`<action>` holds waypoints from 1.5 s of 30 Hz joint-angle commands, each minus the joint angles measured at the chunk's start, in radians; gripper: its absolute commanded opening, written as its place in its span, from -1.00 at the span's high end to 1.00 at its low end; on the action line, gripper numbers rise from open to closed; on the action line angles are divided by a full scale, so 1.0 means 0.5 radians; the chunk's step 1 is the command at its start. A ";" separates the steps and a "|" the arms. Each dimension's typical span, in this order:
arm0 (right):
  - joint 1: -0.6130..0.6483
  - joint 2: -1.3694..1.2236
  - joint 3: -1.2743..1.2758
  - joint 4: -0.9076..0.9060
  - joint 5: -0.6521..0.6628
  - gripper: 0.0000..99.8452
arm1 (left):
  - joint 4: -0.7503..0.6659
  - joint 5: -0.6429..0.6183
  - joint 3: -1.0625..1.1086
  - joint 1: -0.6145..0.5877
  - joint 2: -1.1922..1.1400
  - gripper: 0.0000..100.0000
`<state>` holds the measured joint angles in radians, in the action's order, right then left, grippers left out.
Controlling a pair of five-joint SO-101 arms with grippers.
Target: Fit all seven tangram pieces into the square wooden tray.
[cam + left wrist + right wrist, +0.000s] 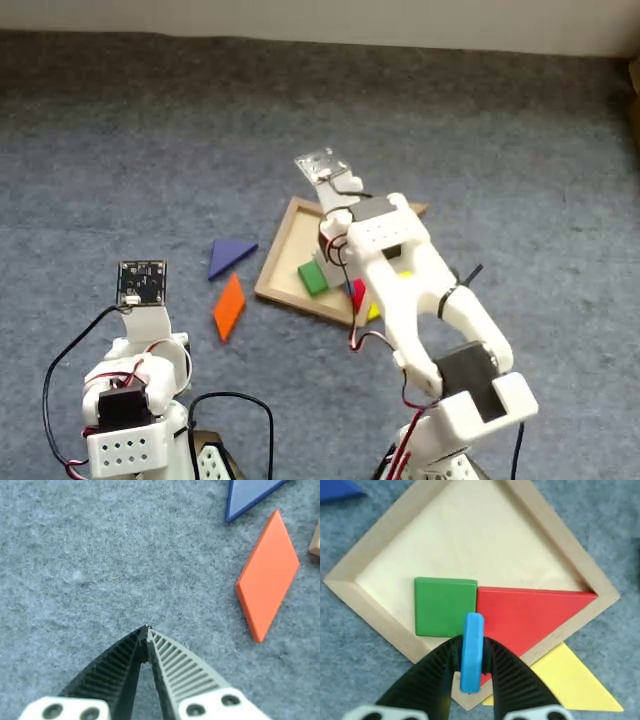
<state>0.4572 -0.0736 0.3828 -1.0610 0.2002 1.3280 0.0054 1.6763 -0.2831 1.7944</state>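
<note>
The light-blue piece (471,652), stood on edge, is clamped in the right hand (471,646) over the seam between green square (445,607) and red triangle (525,615). The tray (375,545) has bare floor beyond them. The left hand (146,630) is closed, empty, near the orange piece (267,575) on the floor (100,555).

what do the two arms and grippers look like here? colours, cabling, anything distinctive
Both arms are white printed shells with black servos. Left arm: red wires plus black cable loops at its base, black square board at its wrist. Right arm: red and black wires, black tie around the forearm. Left gripper: one black ribbed finger, one grey. Right gripper: both ribbed fingers black.
</note>
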 commanded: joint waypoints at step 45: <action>-0.189 0.321 -0.183 -0.078 0.009 0.82 | 0.009 0.006 0.038 -0.017 0.054 0.99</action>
<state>0.3790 -0.0414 0.3291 -1.0917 0.2018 1.3280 0.0054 1.6763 -0.2831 1.7944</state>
